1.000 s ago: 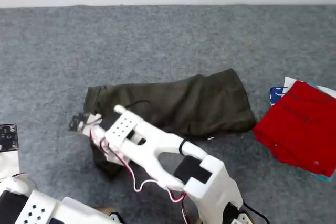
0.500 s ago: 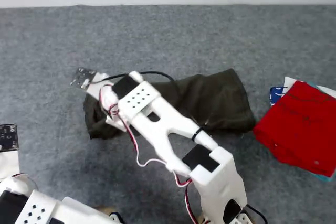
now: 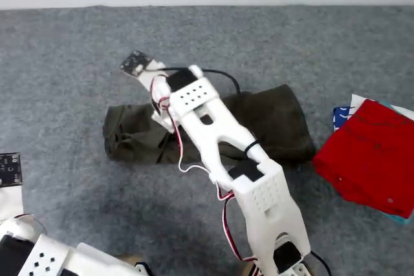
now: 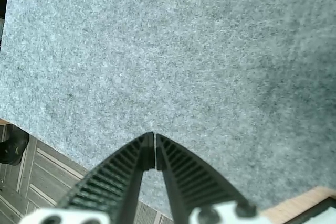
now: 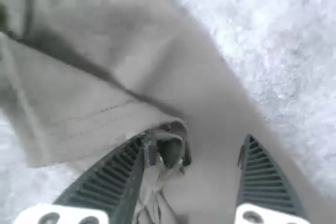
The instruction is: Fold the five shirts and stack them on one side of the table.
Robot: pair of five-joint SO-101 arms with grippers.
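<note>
High view: within the last second the right arm has been swung from the near left corner of the olive shirt to its far left edge; the flap that bulged toward the near side has been drawn up onto the body, so the shirt is now laid as a narrower band across the middle of the tabletop; the red folded shirt, on top of the stack at the right, has been left where it was.

Left wrist view: the left arm's jaws are seen pressed together above the grey tabletop, by its near edge.

Right wrist view: the right arm's jaws are seen spread over the olive shirt; a hem fold is laid against one of them, not pinched; the flap is judged released and one fold made; a further fold and the carry to the stack are judged still to be done.
</note>
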